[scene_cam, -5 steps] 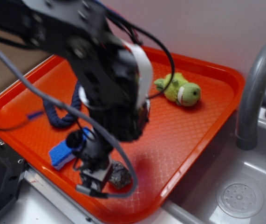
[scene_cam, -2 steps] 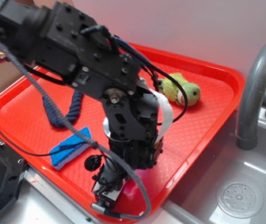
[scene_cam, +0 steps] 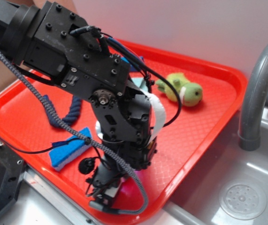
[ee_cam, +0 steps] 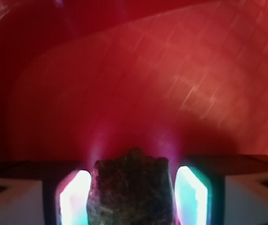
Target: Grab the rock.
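Note:
In the wrist view the rock (ee_cam: 131, 192), dark, lumpy and mottled grey-brown, fills the gap between my two glowing fingers (ee_cam: 75, 199). My gripper (ee_cam: 131, 187) is closing on it, a pad at each side. Beyond it lies the textured red floor of the orange-red tray (ee_cam: 171, 70). In the exterior view my gripper (scene_cam: 108, 199) points down at the tray's (scene_cam: 209, 93) front edge. The arm hides the rock there; only a pink glow shows beside the fingers.
A blue sponge (scene_cam: 68, 151) lies left of the gripper near the tray's front rim. A dark blue rope (scene_cam: 58, 119) lies behind it. A green plush toy (scene_cam: 183, 91) sits at the back right. Right of the tray are a grey faucet (scene_cam: 256, 93) and a metal sink (scene_cam: 241, 187).
The arm has moved down over the rock, which lay in plain sight beside the fingers a second ago. It now sits between them, hidden from the exterior view.

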Controlling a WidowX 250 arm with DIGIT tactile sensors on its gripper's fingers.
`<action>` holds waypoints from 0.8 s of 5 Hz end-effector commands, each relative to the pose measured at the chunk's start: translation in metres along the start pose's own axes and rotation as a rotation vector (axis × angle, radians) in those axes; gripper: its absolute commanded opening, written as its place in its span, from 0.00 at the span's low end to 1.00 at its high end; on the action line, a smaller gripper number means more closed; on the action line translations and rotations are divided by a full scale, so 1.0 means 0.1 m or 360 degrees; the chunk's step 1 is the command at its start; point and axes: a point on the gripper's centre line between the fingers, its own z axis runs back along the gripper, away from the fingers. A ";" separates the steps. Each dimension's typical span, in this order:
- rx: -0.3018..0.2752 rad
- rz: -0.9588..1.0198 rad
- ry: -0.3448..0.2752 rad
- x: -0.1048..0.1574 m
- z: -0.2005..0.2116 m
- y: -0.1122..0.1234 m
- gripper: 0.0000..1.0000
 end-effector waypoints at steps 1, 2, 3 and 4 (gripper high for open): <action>0.0083 0.0738 -0.0070 -0.15 0.56 0.05 0.00; 0.0003 0.1137 -0.0185 -0.29 0.91 0.25 0.00; -0.0047 0.1536 -0.0227 -0.63 1.18 0.40 0.00; -0.0109 0.1935 -0.0295 -0.87 1.45 0.48 0.00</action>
